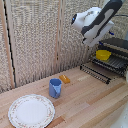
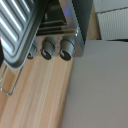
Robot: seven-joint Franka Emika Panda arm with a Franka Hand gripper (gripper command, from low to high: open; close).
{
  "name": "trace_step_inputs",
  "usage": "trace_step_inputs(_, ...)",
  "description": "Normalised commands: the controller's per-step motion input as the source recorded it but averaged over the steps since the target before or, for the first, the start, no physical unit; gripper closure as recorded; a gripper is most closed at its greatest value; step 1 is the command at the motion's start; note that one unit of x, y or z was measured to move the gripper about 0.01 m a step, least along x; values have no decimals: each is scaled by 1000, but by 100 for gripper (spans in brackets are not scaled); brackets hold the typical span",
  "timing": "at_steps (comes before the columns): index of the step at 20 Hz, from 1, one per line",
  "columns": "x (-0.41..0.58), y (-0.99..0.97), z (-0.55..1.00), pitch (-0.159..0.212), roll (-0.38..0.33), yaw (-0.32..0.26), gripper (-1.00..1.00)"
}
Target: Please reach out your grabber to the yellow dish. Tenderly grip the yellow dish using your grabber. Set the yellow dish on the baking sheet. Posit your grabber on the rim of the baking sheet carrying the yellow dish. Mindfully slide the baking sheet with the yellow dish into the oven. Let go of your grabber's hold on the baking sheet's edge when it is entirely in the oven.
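The yellow dish (image 1: pixel 103 54) sits on the baking sheet (image 1: pixel 106 64) at the right edge of the frame, the sheet pulled out of the oven (image 1: pixel 117 49), probably so it can be slid in. The white arm's hand (image 1: pixel 85 23) hangs at upper right, above the dish; it is open. Lower left on the desk (image 1: pixel 85 100) stand a blue cup (image 1: pixel 55 88), an orange block (image 1: pixel 64 78) and a patterned plate (image 1: pixel 31 111).

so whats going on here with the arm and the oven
The white robot arm hangs raised above the wooden table, holding nothing that shows; its fingers are open. The yellow dish already sits on the baking sheet, which sticks out of the front of the oven at the exterior view's right. A blue cup, a small orange block and a patterned plate lie untouched on the table.
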Motion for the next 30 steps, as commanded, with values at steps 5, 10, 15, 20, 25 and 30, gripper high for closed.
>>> trace_step_inputs(5,326,312,-380,66,-320,118,-100)
trace_step_inputs(10,587,262,-682,0,-278,171,-100)
trace_step_inputs(15,450,140,-505,13,-269,159,-100)
trace_step_inputs(20,54,-341,62,205,-191,51,-100)
trace_step_inputs(25,-21,-641,258,289,-17,1,-100)
trace_step_inputs(30,57,-569,195,246,95,-4,-100)
